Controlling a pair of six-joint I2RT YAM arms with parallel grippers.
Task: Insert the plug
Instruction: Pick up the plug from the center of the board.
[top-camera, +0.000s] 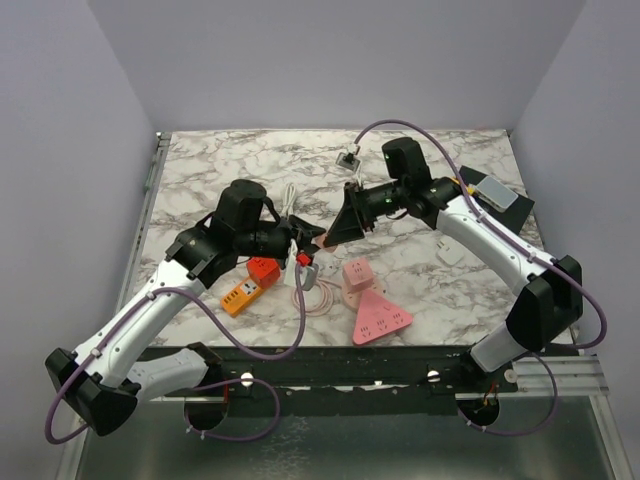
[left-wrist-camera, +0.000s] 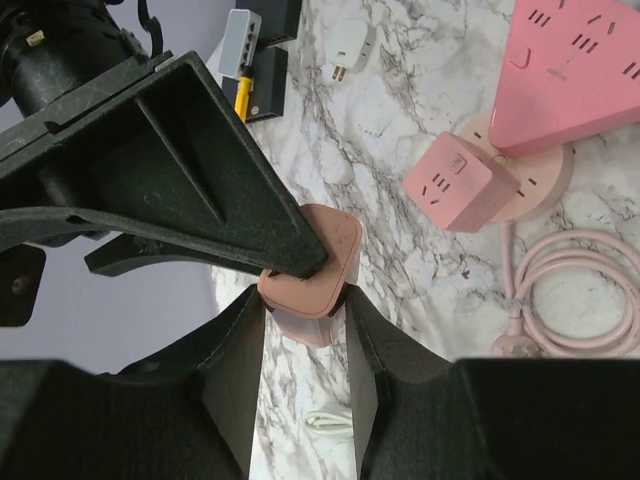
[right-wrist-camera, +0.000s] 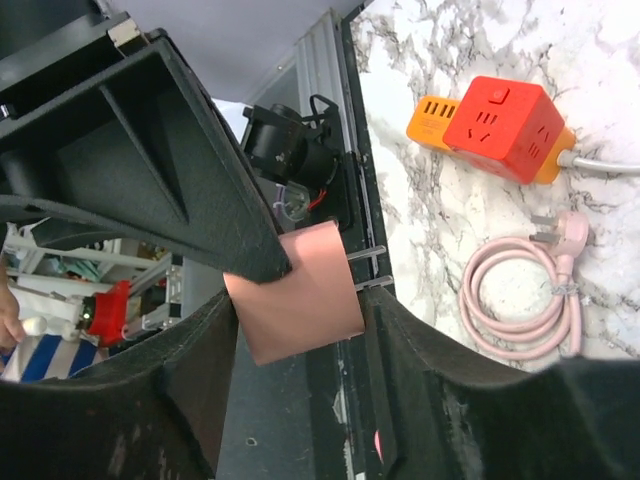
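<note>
The plug (left-wrist-camera: 318, 258) is a pink block with two metal prongs (right-wrist-camera: 366, 254); it hangs in the air above the table's middle. My left gripper (left-wrist-camera: 305, 303) is shut on one end of it, both fingertips pressed to its sides. My right gripper (right-wrist-camera: 300, 305) is opening around the plug (right-wrist-camera: 300, 300) from the opposite side, and one black finger (left-wrist-camera: 200, 190) of it lies across the top of the block. In the top view the two grippers meet tip to tip, the left (top-camera: 306, 238) and the right (top-camera: 336, 230), and hide the plug.
Below the grippers lie a pink socket cube (top-camera: 357, 272), a pink triangular strip (top-camera: 380, 318), a red socket cube (top-camera: 263, 268) on an orange strip (top-camera: 242, 296) and a coiled pink cable (top-camera: 320, 298). A white charger (top-camera: 450, 252) and a grey box (top-camera: 497, 193) sit right.
</note>
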